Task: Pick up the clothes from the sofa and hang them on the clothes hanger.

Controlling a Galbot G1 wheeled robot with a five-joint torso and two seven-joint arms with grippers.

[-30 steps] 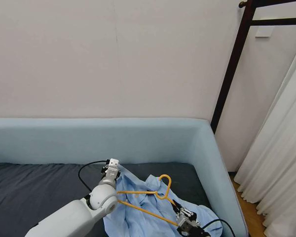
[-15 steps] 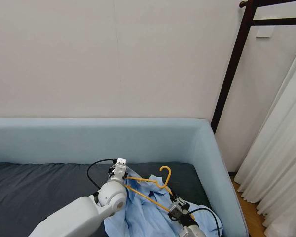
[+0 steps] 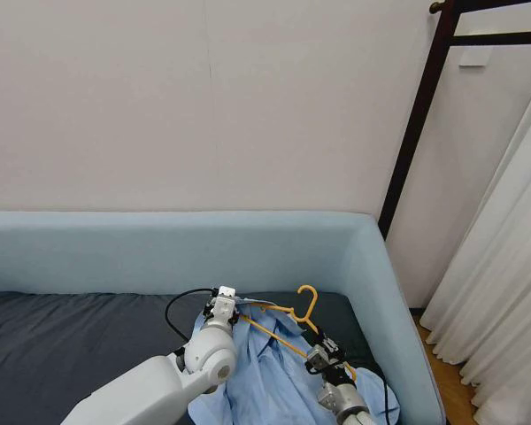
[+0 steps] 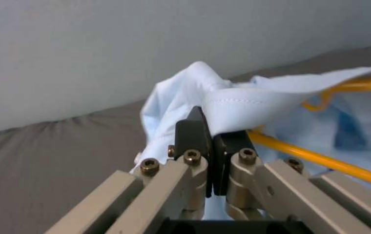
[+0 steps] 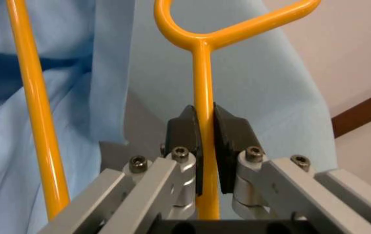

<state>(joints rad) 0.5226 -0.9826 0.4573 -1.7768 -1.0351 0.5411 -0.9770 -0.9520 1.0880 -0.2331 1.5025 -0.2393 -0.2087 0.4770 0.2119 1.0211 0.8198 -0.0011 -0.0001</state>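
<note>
In the lower centre of the head view, a light blue shirt point(image 3: 265, 394) is bunched at the right end of a pale blue sofa point(image 3: 159, 252), over its dark grey seat cushion point(image 3: 62, 336). An orange hanger point(image 3: 283, 329) is threaded into the shirt, its hook pointing up toward the sofa back.

The left tool point(image 3: 223, 299), on a white arm rising from the bottom edge, sits at the shirt's upper left edge. The left wrist view shows its two black fingers closed on a hemmed fold of the shirt, with the hanger's orange bar just beside them.

The right tool point(image 3: 324, 351), to the lower right of the hook, is clamped on the hanger. In the right wrist view its black pads pinch the straight orange neck just below the hook, with the pale blue sofa behind.

A dark wooden coat stand point(image 3: 416, 124) rises in the upper right of the frame, beyond the sofa's right arm and well apart from the shirt. A white curtain point(image 3: 504, 292) hangs along the right edge. An off-white wall point(image 3: 203, 106) stands behind the sofa.
</note>
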